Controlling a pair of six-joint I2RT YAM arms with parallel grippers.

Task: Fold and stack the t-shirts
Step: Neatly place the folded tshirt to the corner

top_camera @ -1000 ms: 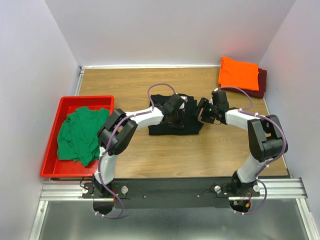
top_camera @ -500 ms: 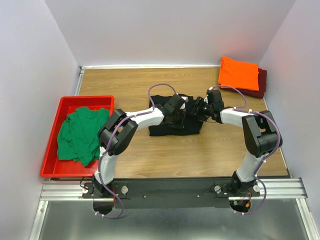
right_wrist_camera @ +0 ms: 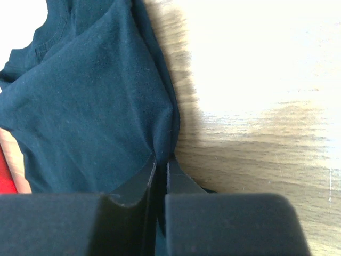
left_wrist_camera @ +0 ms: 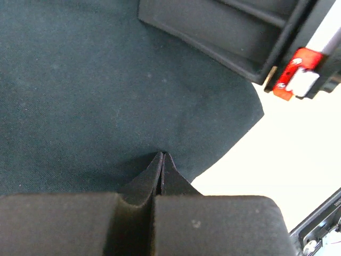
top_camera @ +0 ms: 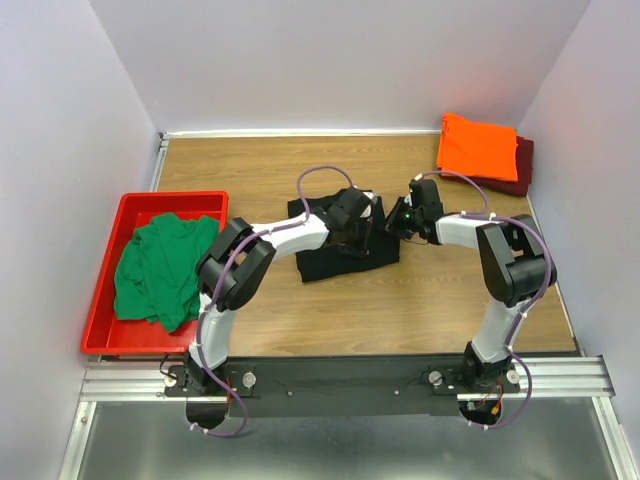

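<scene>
From above: black t-shirt [top_camera: 340, 255] bunched near the middle of the desk [top_camera: 250, 170], left gripper [top_camera: 352, 222] on its near part and right gripper [top_camera: 398, 220] at its right edge, the two close together. Jaw positions too small to read from that height. Closer in, from the left wrist: fingers pressed flat together, nipping a small peak of the black cloth near a curved hem. Pale desk beyond, and across the top right corner the dark body of the other gripper with a red-and-white fitting [left_wrist_camera: 295, 80]. From the right wrist: fingers almost together, pinching a raised fold along the shirt's edge, wood grain to the right. Only in the overhead view: orange t-shirt [top_camera: 477, 147] folded on top of maroon t-shirt [top_camera: 522, 165] in the far right corner, the maroon showing just along the right and near sides. Also only there: green t-shirt [top_camera: 160, 268] heaped in red tray [top_camera: 170, 202] at the left edge. Part of the black shirt's middle hidden under the arms. Bright glare washing out the desk surface in both wrist views.
</scene>
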